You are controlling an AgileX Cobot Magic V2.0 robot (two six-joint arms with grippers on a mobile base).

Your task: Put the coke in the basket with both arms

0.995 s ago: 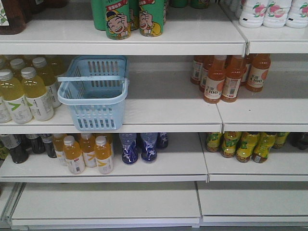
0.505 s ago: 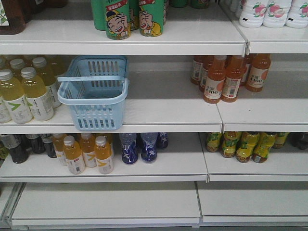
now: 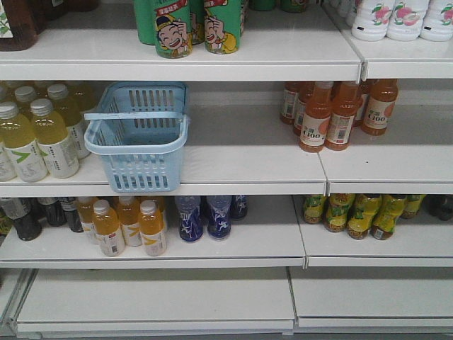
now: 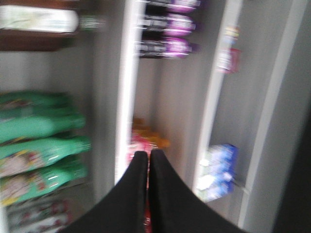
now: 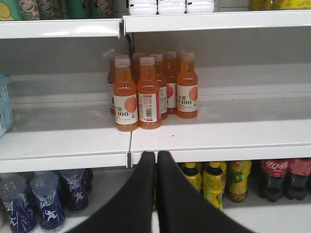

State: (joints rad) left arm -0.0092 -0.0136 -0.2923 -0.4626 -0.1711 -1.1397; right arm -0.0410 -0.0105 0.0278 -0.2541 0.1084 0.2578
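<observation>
Showing the light blue slotted plastic basket (image 3: 141, 170) upright on the white middle shelf (image 3: 248, 163), mouth up, long axis running left to right, far left of the right claw (image 5: 155, 156). The right claw and the left claw (image 4: 148, 155) are each pressed together, empty. Beyond the right claw stand orange juice bottles (image 5: 148, 97).

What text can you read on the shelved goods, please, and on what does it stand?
"C100": on the white labels of the orange bottles.
White script on the cola bottles' red labels: too small to read.
Red banners on the green cans: too small to read.
Left wrist view: too blurred to read.
</observation>
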